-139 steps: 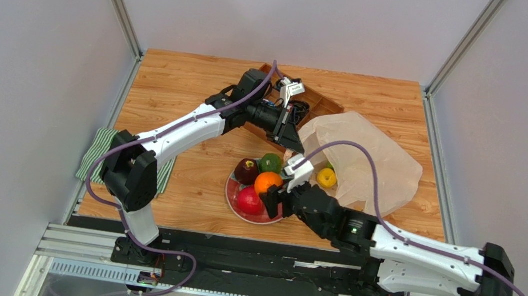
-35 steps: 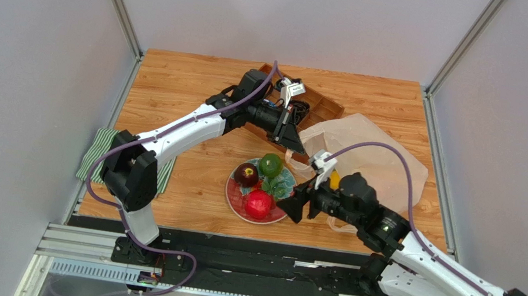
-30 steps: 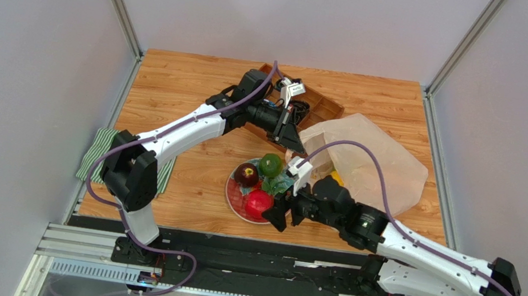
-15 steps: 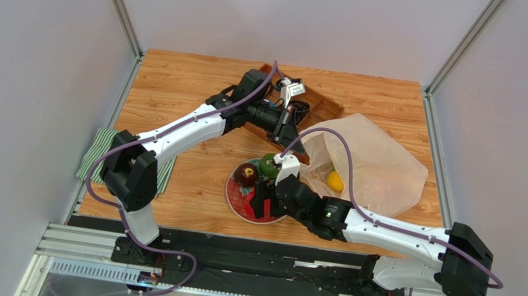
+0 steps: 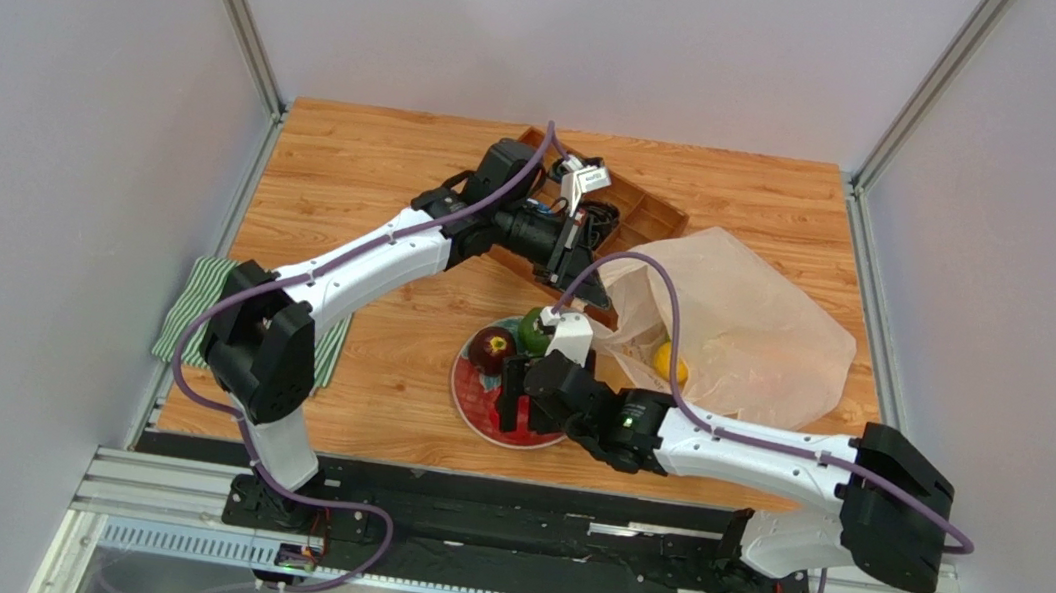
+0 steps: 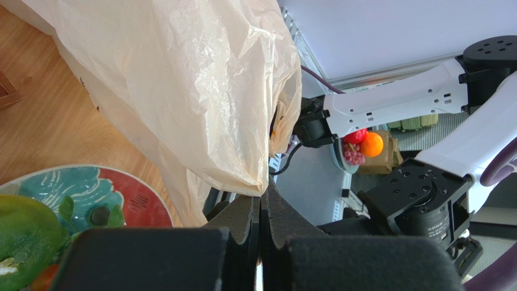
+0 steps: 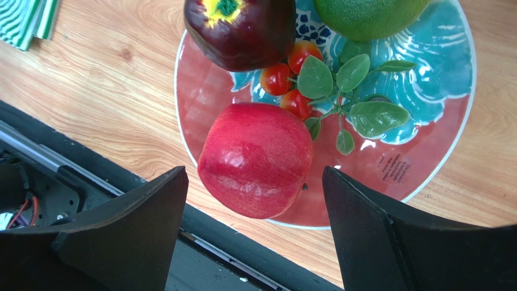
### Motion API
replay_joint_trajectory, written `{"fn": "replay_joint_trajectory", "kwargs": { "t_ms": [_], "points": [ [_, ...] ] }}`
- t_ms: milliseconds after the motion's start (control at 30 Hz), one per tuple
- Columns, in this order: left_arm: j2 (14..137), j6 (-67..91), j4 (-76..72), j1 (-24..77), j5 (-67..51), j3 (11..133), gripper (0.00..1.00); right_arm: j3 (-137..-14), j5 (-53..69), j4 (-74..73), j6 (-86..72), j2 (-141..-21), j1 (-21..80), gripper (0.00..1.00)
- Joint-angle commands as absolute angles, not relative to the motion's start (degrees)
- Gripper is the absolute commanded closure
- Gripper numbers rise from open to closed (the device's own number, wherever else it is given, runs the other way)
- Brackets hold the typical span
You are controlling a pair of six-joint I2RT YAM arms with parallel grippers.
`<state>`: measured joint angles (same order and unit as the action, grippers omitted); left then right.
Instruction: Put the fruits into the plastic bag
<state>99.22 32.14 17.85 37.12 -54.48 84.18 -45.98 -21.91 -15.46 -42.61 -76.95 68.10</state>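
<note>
The translucent plastic bag (image 5: 750,324) lies at the right of the table, and a small yellow fruit (image 5: 664,360) shows through it. My left gripper (image 5: 585,277) is shut on the bag's edge (image 6: 258,182) and holds it up. My right gripper (image 5: 519,398) is open and hangs over the red-rimmed plate (image 5: 465,395). In the right wrist view its fingers (image 7: 152,224) straddle the red apple (image 7: 255,159) without touching it. A dark red apple (image 7: 239,27) and a green fruit (image 7: 364,15) lie further back on the plate (image 7: 437,73). The orange and the banana are out of view.
A sprig of small red tomatoes with leaves (image 7: 303,76) lies on the plate. A brown wooden tray (image 5: 645,218) stands behind the bag, under the left arm. A green striped cloth (image 5: 192,308) lies at the table's left edge. The black front rail (image 7: 91,182) runs close to the plate.
My right gripper has come down lower over the plate and is empty. The orange that it held above the plate 4.6 s ago is gone. The left arm has not moved.
</note>
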Motion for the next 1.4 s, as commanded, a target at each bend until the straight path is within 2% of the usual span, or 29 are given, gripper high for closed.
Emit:
{"fn": "replay_joint_trajectory", "kwargs": {
  "t_ms": [0, 367, 467, 600, 700, 867, 1167, 1367],
  "points": [
    [96.5, 31.1, 17.3, 37.1, -54.9, 86.8, 1.0, -48.6, -24.9, -15.3, -45.3, -79.4, 68.8, 0.14],
    [96.3, 31.0, 17.2, 37.2, -54.9, 86.8, 1.0, -49.0, -24.2, -13.0, -45.4, -83.7, 69.1, 0.16],
    [96.4, 31.1, 17.1, 37.2, -54.9, 86.8, 1.0, -49.2, -23.9, -12.7, -45.1, -84.5, 69.1, 0.24],
    [96.2, 31.2, 17.2, 37.2, -54.9, 86.8, 1.0, -49.0, -24.3, -12.9, -44.6, -84.5, 69.1, 0.45],
    [96.2, 31.1, 17.3, 37.1, -54.9, 86.8, 1.0, -48.7, -25.1, -13.1, -44.1, -83.6, 69.2, 0.55],
    [96.2, 31.1, 17.2, 37.1, -54.9, 86.8, 1.0, -47.5, -26.8, -13.0, -43.0, -81.7, 69.6, 0.64],
    [96.2, 31.0, 17.2, 37.2, -54.8, 86.8, 1.0, -37.5, -23.6, 1.9, -31.0, -70.4, 71.2, 0.69],
    [96.2, 31.0, 17.2, 37.1, -54.9, 86.8, 1.0, -33.6, -26.1, -1.5, -26.6, -56.5, 69.3, 0.72]
  ]
}}
